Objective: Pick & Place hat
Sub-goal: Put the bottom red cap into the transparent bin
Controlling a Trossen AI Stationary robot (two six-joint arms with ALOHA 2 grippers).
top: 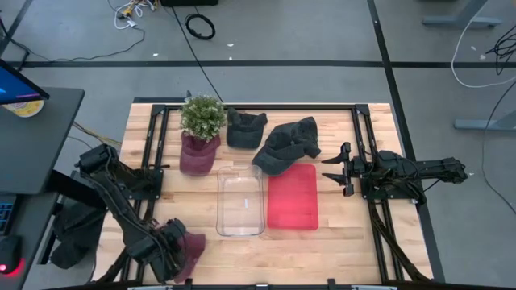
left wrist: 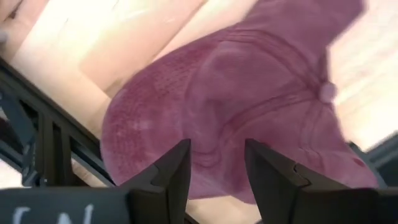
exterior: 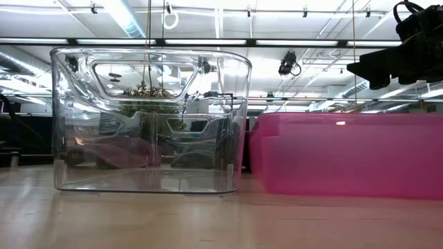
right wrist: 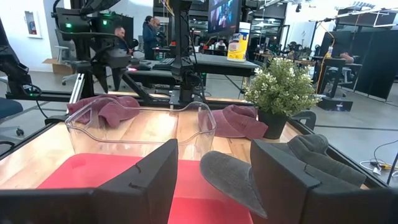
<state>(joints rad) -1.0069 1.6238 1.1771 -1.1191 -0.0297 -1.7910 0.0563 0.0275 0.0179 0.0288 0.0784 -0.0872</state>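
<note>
A maroon hat (top: 191,248) sits at the table's near left corner, and my left gripper (top: 171,245) is above it. In the left wrist view its crown (left wrist: 249,93) and brim show, with no cloth in the gap of my left gripper (left wrist: 217,167). A second maroon hat (top: 199,155) rests against the plant pot. A dark hat (top: 246,129) lies at the far side. Another dark hat (top: 290,145) overlaps the pink tray's far edge. My right gripper (top: 341,172) waits open to the right of the tray. My left gripper has nothing between its two fingers yet. It comes from above, pointing nearly straight down. The hat rests on the table.
A clear bin (top: 240,201) stands mid-table with the pink tray (top: 292,200) to its right. A potted plant (top: 201,119) stands at the far left. Black frame rails (top: 153,153) run along the table's sides. Bare wood lies near the bin and tray.
</note>
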